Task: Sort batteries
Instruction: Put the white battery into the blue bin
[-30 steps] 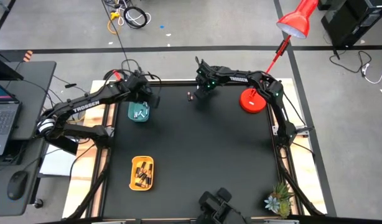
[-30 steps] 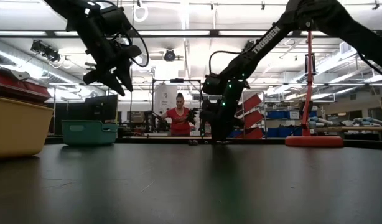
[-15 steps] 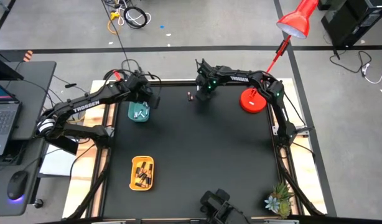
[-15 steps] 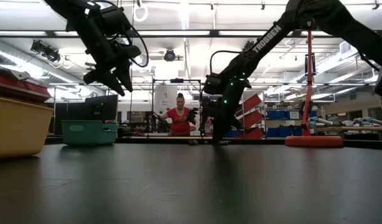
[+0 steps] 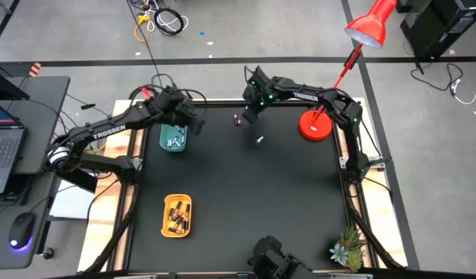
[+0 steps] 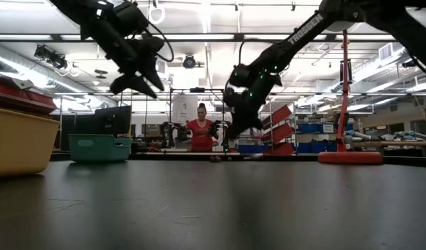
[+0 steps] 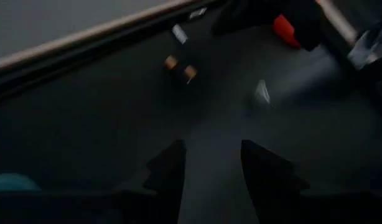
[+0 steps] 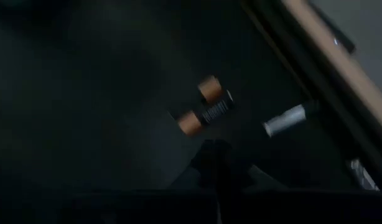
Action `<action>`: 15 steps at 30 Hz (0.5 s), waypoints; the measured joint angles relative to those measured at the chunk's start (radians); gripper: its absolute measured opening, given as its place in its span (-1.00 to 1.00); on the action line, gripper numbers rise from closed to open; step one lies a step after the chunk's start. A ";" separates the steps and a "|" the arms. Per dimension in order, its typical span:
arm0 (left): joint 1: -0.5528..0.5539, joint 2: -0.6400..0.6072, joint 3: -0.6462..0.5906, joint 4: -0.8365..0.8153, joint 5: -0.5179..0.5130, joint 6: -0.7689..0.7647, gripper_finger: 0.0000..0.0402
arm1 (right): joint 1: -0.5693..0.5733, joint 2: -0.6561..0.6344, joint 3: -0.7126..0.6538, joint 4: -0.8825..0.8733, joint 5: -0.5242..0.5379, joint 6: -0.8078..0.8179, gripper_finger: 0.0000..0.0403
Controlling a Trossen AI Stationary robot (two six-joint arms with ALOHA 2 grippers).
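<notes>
The left tool [image 5: 193, 118] hung beside the teal tray [image 5: 173, 139] near the tabletop's [image 5: 246, 194] far-left corner. The right tool [image 5: 248, 115] hovered at the far edge, near two batteries [image 5: 237, 119] and a whitish one [image 5: 260, 140].

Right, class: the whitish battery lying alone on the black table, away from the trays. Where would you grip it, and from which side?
Probably across the middle of the whitish battery, coming straight down from above. It lies flat on the table, a thin cylinder with nothing touching it, so fingers can close on its long sides.

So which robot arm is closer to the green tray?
The left one. Its gripper hangs just beside the green tray, toward the table's middle. The right gripper is much farther off, over loose batteries near the table's far edge.
</notes>
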 joint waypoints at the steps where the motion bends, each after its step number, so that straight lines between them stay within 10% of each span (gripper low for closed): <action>1: 0.000 0.006 0.000 0.027 0.004 -0.001 -0.19 | -0.001 -0.015 0.000 0.018 -0.021 0.016 -0.99; 15: -0.029 0.056 -0.001 0.079 0.094 0.025 -0.19 | 0.125 -0.226 -0.142 -0.323 -0.113 -0.257 -0.44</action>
